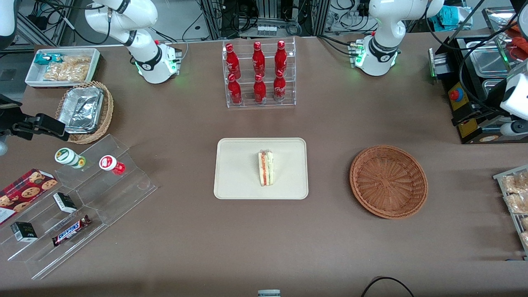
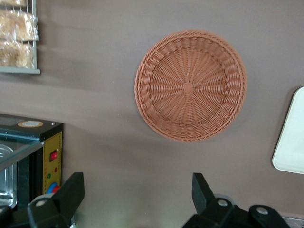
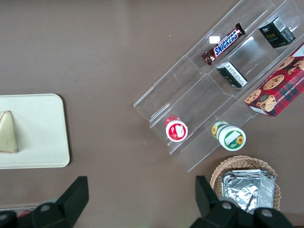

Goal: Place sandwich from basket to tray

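Note:
The sandwich (image 1: 266,168), a white wedge with orange-red and green layers, stands on the cream tray (image 1: 239,181) in the middle of the table. The right wrist view also catches the sandwich (image 3: 8,133) on the tray (image 3: 42,137). The reddish-brown wicker basket (image 1: 388,181) lies empty beside the tray, toward the working arm's end. My gripper (image 2: 137,192) hangs open and empty high over bare table, farther from the front camera than the basket (image 2: 190,85). One corner of the tray (image 2: 292,137) shows in the left wrist view. Nothing touches the sandwich.
A clear rack of red bottles (image 1: 259,74) stands farther back than the tray. A black control box with a red button (image 1: 462,103) and a wire rack of wrapped snacks (image 1: 515,198) sit at the working arm's end. Clear steps with snacks (image 1: 74,206) lie at the parked arm's end.

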Robot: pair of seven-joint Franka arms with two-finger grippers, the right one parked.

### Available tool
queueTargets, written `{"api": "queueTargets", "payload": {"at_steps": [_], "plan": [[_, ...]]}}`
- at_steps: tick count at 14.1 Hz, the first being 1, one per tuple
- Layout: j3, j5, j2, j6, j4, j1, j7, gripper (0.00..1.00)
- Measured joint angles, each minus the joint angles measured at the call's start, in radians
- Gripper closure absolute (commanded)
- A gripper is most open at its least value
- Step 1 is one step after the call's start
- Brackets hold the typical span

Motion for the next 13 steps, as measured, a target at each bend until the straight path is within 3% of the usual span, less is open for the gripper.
{"api": "queueTargets", "payload": {"at_steps": [13], "plan": [[-0.030, -0.028, 0.033, -0.008, 0.125, -0.004, 0.000, 0.00]]}}
